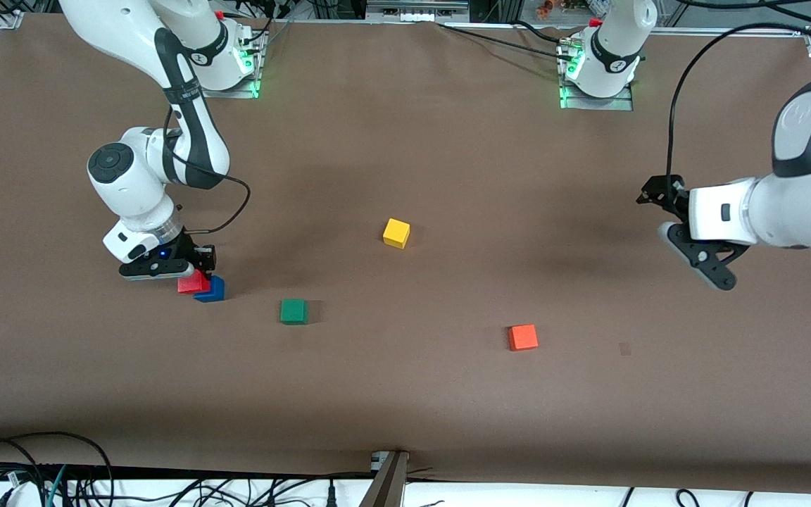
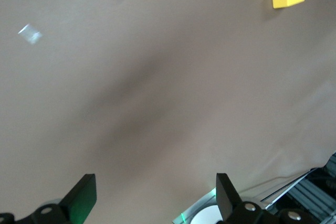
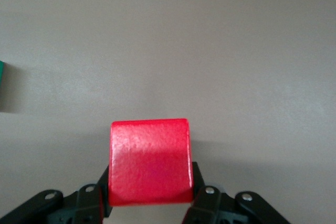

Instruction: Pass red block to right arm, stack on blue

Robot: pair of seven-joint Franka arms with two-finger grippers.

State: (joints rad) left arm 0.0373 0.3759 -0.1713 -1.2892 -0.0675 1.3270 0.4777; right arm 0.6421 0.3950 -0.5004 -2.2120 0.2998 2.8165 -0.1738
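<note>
Right gripper [image 1: 198,271] mid-left of frame, fingers grasping red block [image 1: 192,283] atop blue block [image 1: 211,289]. Left gripper [image 1: 701,253] at right edge drawing back, fingers released.

A small yellow cube [image 1: 396,232] sits mid-bench on the brown-covered bench [image 1: 405,394]. A small green cube [image 1: 293,311] and a small orange cube [image 1: 522,337] lie nearer the front camera, well apart.
</note>
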